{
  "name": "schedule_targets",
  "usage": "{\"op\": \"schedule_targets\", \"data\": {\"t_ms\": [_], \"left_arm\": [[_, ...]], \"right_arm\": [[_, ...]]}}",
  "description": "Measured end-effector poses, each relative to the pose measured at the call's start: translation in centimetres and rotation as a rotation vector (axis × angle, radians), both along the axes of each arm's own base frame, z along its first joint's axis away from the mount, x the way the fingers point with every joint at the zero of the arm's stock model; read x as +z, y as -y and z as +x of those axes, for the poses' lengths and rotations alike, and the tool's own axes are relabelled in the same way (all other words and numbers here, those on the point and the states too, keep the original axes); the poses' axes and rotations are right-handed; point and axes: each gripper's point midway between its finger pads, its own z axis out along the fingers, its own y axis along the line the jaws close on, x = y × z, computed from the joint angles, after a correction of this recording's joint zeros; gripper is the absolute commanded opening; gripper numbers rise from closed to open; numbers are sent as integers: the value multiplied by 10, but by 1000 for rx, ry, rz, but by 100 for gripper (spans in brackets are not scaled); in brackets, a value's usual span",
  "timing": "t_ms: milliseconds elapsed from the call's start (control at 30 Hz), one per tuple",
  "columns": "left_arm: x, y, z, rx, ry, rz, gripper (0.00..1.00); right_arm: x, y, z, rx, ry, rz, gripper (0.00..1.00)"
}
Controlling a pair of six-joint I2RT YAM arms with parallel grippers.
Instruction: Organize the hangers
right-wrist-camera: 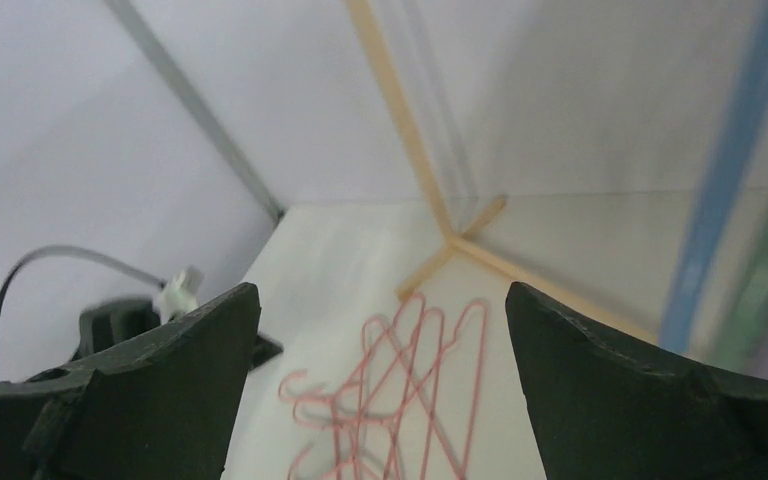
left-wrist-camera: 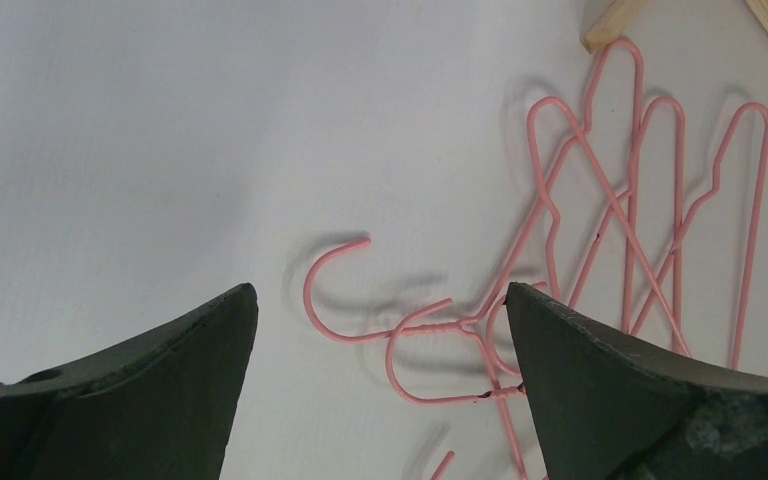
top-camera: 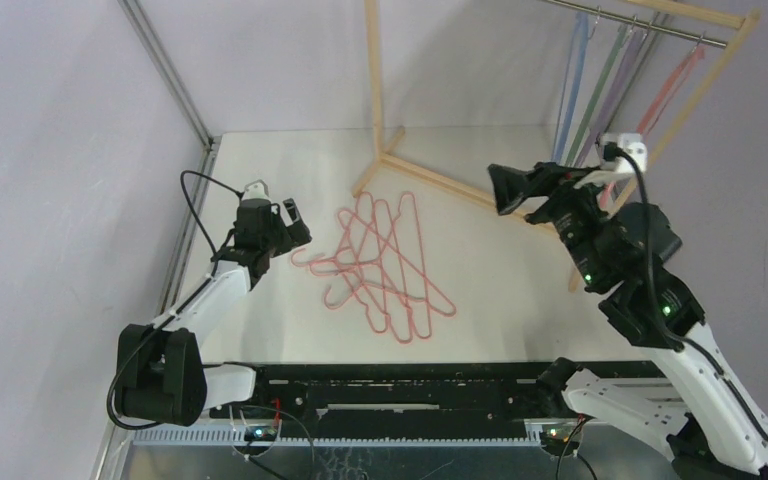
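Several pink wire hangers (top-camera: 385,265) lie tangled in a pile on the white table, hooks pointing left. They also show in the left wrist view (left-wrist-camera: 600,230) and the right wrist view (right-wrist-camera: 400,390). Blue (top-camera: 572,75), green (top-camera: 600,85), lilac (top-camera: 620,80) and salmon (top-camera: 670,90) hangers hang on the metal rail (top-camera: 640,18) at the back right. My left gripper (top-camera: 295,222) is open and empty, just left of the pile's hooks (left-wrist-camera: 335,290). My right gripper (top-camera: 505,188) is open and empty, raised above the table right of the pile.
The pale wooden rack frame (top-camera: 430,175) stands at the back, its base bars crossing the table behind the pile. A grey metal post (top-camera: 165,70) runs along the left wall. A black cable (top-camera: 195,195) loops near the left arm.
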Motion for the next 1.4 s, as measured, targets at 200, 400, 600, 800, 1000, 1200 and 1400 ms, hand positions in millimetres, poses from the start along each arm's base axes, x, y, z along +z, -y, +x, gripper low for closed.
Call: {"op": "schedule_targets", "data": {"t_ms": [200, 400, 600, 800, 1000, 1200, 1400], "left_arm": [[1, 1, 1, 5, 5, -8, 99], [-2, 1, 2, 10, 8, -13, 99], [-13, 1, -4, 17, -8, -22, 99], [-23, 1, -8, 31, -20, -38, 99], [-23, 1, -8, 30, -13, -44, 99], [-12, 1, -8, 29, 19, -49, 99], [-8, 1, -9, 30, 36, -53, 99]], "right_arm": [[-36, -86, 2, 243, -119, -171, 100], [-121, -158, 4, 430, -317, -378, 98], [-180, -189, -3, 543, -442, -505, 87], [-250, -211, -9, 623, -573, -636, 79], [-323, -215, -13, 687, -703, -770, 51], [-370, -211, -3, 705, -775, -855, 39], [-395, -195, 14, 680, -822, -896, 38]]}}
